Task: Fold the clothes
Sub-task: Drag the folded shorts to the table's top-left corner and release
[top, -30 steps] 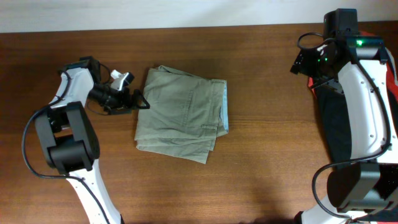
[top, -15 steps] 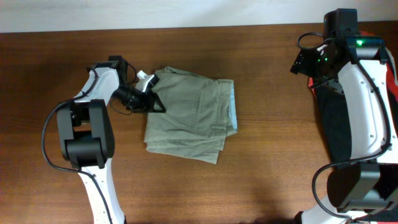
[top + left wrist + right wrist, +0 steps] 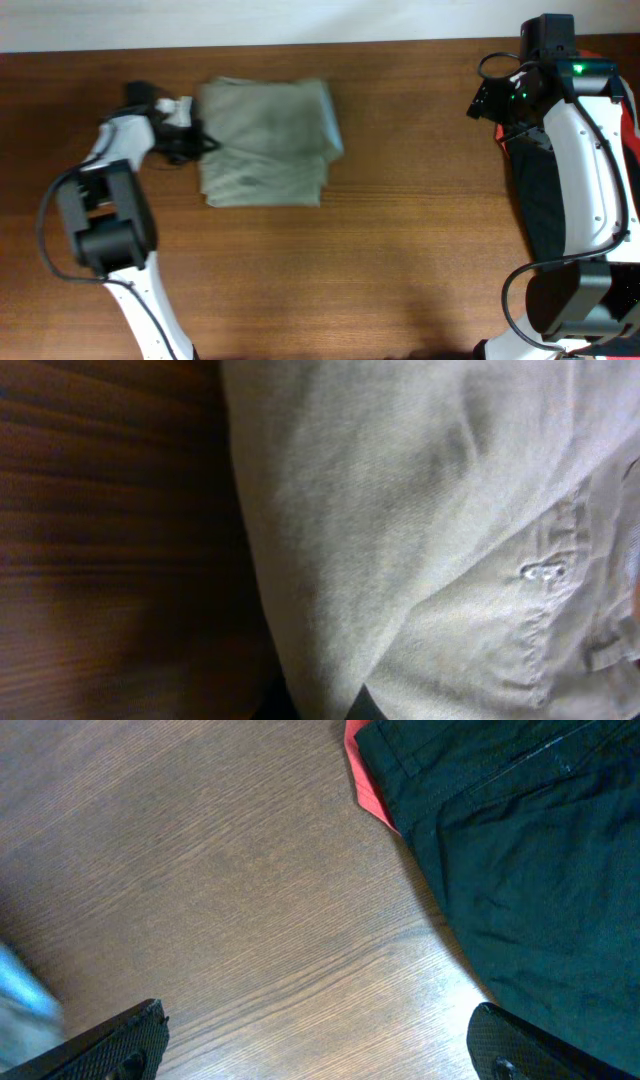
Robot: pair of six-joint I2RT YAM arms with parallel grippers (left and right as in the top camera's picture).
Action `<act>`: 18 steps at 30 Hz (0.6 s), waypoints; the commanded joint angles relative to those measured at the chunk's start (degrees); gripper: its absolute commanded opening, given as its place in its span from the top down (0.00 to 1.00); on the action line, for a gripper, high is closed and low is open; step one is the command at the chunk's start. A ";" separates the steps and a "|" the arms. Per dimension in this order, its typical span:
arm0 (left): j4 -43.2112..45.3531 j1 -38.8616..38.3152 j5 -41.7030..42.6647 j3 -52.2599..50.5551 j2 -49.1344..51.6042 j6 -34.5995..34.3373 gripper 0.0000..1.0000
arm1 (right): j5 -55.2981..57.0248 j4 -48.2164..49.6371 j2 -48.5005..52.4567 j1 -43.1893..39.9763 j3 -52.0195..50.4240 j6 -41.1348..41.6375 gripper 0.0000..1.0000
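Shorts (image 3: 265, 140), khaki and folded into a rough rectangle, lie on the upper left of the wooden surface (image 3: 400, 250), their left edge pinched by the left jaws. In the left wrist view the beige cloth fills most of the frame and runs down between what look like two dark fingers (image 3: 362, 710) at the bottom edge. A stitched seam (image 3: 545, 620) with a small bright mark crosses the right side, and bare wood shows at left. From overhead the shorts appear blurred. The left arm (image 3: 115, 160) bends up from the near left edge and reaches them from the side.

Right jaws stand spread wide over bare wood, one dark finger (image 3: 120, 1040) in each lower corner of the right wrist view. Just beyond them a black garment (image 3: 520, 870) covers the upper right of that view. A corner of a red-orange garment (image 3: 362, 790) pokes out from under its edge. Overhead, the right arm (image 3: 585, 160) rises along the right edge of the surface, above the black garment, which stretches down that edge. The red-orange one shows at the far right. Shorts and black garment lie well apart.
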 commanded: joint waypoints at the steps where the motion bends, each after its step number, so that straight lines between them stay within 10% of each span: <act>1: 2.34 14.19 -19.28 -0.90 1.68 -18.80 0.99 | 0.52 -0.02 -0.81 -0.33 0.31 0.33 0.02; 8: 2.69 36.70 -11.13 -0.90 1.68 -28.65 0.99 | 0.52 -0.04 -0.81 -0.33 0.31 0.33 0.01; 18: 17.03 22.95 -14.23 -0.90 1.70 -31.34 0.99 | 0.52 -0.02 -0.81 -0.33 0.31 0.33 0.01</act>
